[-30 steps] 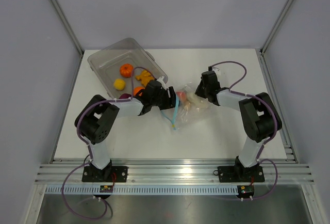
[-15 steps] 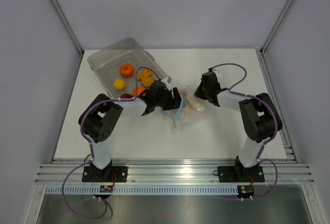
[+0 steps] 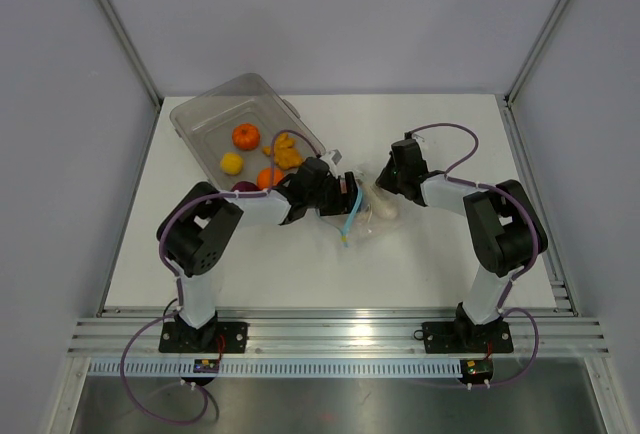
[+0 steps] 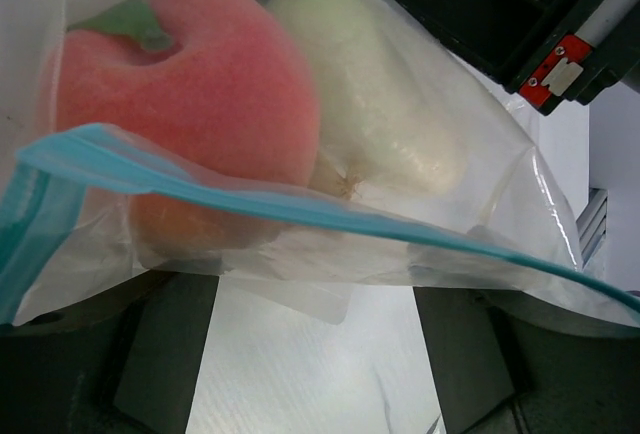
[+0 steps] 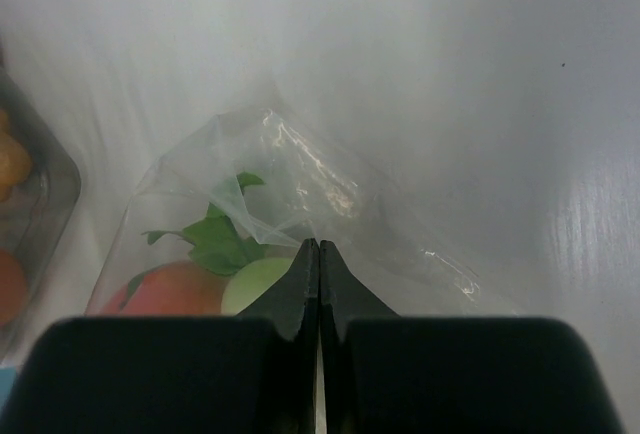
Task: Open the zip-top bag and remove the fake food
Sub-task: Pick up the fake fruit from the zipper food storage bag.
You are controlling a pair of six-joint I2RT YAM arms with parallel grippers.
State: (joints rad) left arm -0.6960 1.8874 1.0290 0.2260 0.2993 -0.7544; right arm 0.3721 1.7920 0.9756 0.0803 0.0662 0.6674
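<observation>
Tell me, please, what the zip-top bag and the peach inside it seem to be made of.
The zip-top bag looks like thin clear plastic film: it creases, glints and shows its contents, with a light-blue zip strip along the edge. The peach has a matt, faintly fuzzy orange-pink skin, so probably foam or flocked plastic.

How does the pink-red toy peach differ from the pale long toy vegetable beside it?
The pink-red toy peach is round with a dimple; the pale long toy vegetable is elongated. The peach is pink-red, the vegetable whitish-green. Both lie side by side inside the clear plastic bag.
</observation>
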